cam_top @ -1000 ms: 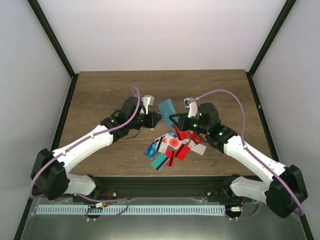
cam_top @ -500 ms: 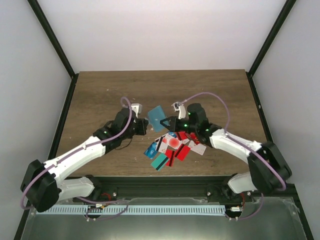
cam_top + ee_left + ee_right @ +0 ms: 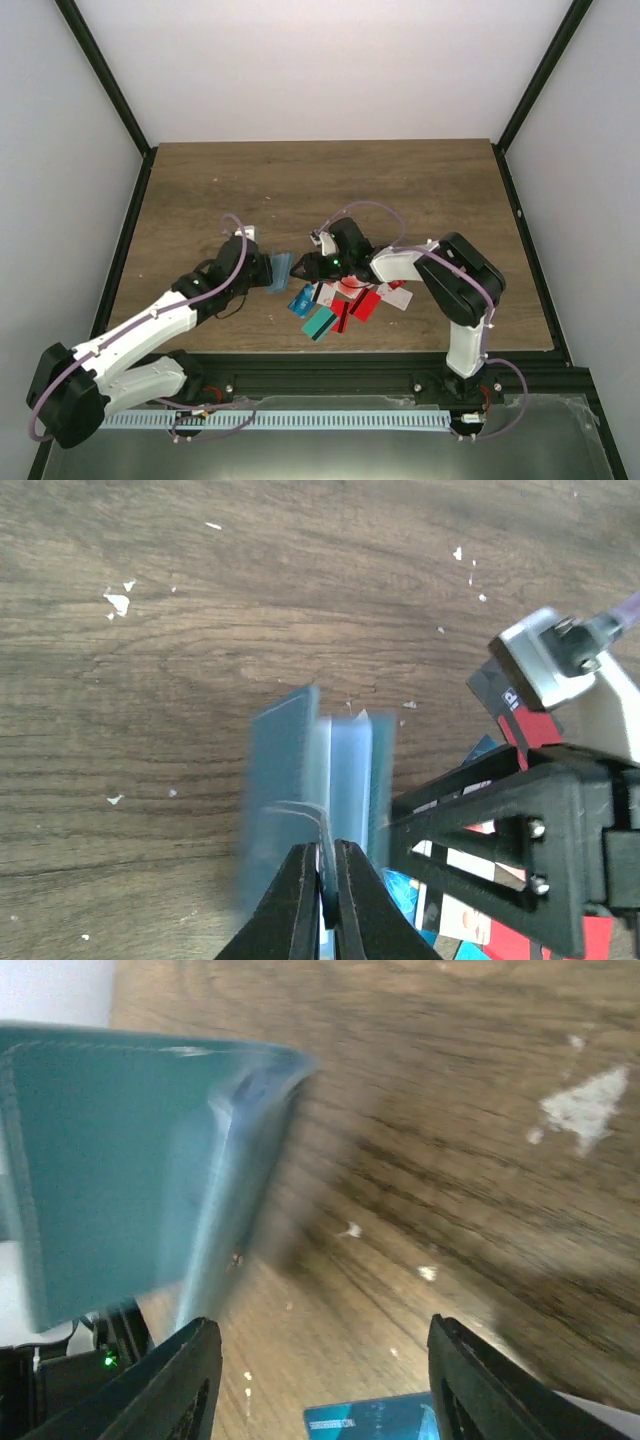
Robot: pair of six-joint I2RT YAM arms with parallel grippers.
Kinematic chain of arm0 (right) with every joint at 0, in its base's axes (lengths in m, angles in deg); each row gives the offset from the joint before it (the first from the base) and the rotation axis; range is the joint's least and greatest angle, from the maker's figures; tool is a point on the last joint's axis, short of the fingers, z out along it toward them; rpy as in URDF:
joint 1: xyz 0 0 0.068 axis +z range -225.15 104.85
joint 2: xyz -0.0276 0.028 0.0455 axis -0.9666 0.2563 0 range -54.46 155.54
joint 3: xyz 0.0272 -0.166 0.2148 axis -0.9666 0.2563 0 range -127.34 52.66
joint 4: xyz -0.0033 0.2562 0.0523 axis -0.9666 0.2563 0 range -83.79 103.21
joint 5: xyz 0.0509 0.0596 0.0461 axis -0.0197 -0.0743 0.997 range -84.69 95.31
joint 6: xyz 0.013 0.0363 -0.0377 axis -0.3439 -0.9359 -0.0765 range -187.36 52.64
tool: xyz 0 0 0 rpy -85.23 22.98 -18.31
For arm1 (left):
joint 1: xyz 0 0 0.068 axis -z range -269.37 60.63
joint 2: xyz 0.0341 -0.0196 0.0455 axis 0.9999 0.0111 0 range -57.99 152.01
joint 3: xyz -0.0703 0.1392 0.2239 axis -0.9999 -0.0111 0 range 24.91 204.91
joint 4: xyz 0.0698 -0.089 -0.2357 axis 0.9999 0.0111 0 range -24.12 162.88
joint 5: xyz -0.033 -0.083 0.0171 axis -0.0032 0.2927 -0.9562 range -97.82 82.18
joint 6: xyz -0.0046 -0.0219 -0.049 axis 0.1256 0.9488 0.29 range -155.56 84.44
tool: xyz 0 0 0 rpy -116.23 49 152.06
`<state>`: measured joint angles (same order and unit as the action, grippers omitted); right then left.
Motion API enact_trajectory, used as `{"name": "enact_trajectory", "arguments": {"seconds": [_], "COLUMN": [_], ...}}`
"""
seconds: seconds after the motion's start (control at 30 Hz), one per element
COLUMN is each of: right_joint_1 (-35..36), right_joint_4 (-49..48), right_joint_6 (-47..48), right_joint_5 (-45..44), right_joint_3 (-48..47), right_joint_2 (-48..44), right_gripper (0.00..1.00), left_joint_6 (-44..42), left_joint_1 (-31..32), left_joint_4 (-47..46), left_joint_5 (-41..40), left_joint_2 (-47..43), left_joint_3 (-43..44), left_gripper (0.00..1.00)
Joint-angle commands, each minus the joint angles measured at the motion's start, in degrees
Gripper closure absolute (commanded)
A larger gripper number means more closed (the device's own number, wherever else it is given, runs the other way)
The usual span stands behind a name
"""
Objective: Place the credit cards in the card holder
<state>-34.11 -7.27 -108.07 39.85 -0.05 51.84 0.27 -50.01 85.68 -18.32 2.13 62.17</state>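
The teal-blue card holder (image 3: 280, 270) stands on edge just above the table, left of the pile of credit cards (image 3: 348, 300). My left gripper (image 3: 266, 272) is shut on it; in the left wrist view the fingertips pinch a pale inner leaf of the card holder (image 3: 300, 770), blurred by motion, at the left gripper (image 3: 326, 850). My right gripper (image 3: 303, 268) sits just right of the holder, open and empty. In the right wrist view the card holder (image 3: 110, 1160) fills the left, off the right gripper (image 3: 322, 1325), and a blue card (image 3: 380, 1420) lies below.
Red, teal-green (image 3: 319, 322), blue and white cards overlap in a loose heap near the table's front edge (image 3: 340, 350). The right gripper's black frame (image 3: 500, 830) crowds close to the holder's right side. Small white specks (image 3: 117, 602) dot the wooden table.
Both arms came toward the near edge and left, bringing the holder down from a raised position to just above the table. The right gripper opened and came off the holder.
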Motion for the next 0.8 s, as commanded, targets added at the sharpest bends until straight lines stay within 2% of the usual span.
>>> {"name": "enact_trajectory", "arguments": {"seconds": [0.0,0.2,0.43,0.57,0.77], "right_joint_1": [0.10,0.10,0.28,0.34,1.12], "right_joint_4": [5.38,3.98,1.07,-0.70,-3.40], "right_joint_6": [4.45,8.91,5.60,2.20,0.32], "right_joint_5": [0.01,1.54,3.51,3.02,4.46], "right_joint_3": [-3.87,-2.54,-2.85,-2.52,-2.82], "right_joint_2": [1.01,-2.12,-0.19,1.45,2.85], "right_gripper": [0.38,0.24,0.23,0.28,0.46], "left_joint_6": [-0.69,-2.71,-3.22,-2.38,1.63], "left_joint_1": [-0.32,-0.40,-0.42,-0.46,-0.98], "left_joint_4": [1.38,1.82,1.65,0.55,-0.87], "left_joint_5": [-2.04,-1.73,-0.64,1.04,2.21], "left_joint_2": [-2.71,-3.40,-2.92,-3.21,-1.07], "left_joint_3": [0.10,0.00,1.80,1.90,0.53], "left_gripper": [0.96,0.96,0.96,0.96,0.96]}}
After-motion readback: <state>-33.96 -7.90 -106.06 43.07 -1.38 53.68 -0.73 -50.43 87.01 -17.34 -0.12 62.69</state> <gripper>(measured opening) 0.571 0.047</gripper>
